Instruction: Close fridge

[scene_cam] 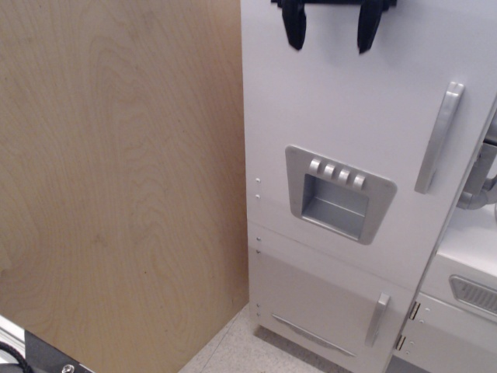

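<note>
The tall white toy fridge (342,116) fills the middle and right. Its big door lies flat against the body, with a grey bar handle (439,138) at the right and a grey recessed four-button dispenser panel (338,193) in the middle. No shelves show. A smaller lower door with its own grey handle (377,318) sits below. My black gripper (329,40) is at the top edge, open and empty, fingertips pointing down in front of the upper door; whether they touch it I cannot tell.
A plain light wooden board (116,186) stands at the left, against the fridge's side. A shorter white unit with a grey vent panel (474,294) is at the lower right. A grey pipe (481,186) shows at the right edge. Speckled floor (233,353) lies below.
</note>
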Action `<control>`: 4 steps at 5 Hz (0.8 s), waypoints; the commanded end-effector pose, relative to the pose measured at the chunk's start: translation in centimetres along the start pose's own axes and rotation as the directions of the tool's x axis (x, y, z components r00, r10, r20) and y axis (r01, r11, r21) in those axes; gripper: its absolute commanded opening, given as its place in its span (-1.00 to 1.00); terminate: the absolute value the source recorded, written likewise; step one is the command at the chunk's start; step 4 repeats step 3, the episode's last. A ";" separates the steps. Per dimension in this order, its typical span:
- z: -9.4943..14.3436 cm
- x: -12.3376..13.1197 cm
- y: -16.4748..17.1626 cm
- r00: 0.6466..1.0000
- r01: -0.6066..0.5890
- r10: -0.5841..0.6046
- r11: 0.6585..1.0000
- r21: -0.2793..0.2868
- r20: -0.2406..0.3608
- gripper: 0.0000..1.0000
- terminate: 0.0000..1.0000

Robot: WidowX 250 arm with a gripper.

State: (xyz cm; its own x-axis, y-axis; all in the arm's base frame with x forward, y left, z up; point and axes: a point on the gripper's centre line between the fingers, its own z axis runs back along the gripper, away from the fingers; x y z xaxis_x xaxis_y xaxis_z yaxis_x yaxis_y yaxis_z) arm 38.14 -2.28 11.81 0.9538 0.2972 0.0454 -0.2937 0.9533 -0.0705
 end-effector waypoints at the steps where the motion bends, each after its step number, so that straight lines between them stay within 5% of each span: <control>1: 3.4 -6.0 1.6 0.991 0.128 -0.128 0.992 -0.018 0.029 1.00 -1.00; 2: 4.1 -8.2 1.9 0.987 0.162 -0.162 0.987 -0.021 -0.005 1.00 -1.00; 3: 4.1 -8.2 1.9 0.987 0.162 -0.162 0.987 -0.021 -0.005 1.00 1.00; 4: 4.1 -8.2 1.9 0.987 0.162 -0.162 0.987 -0.021 -0.005 1.00 1.00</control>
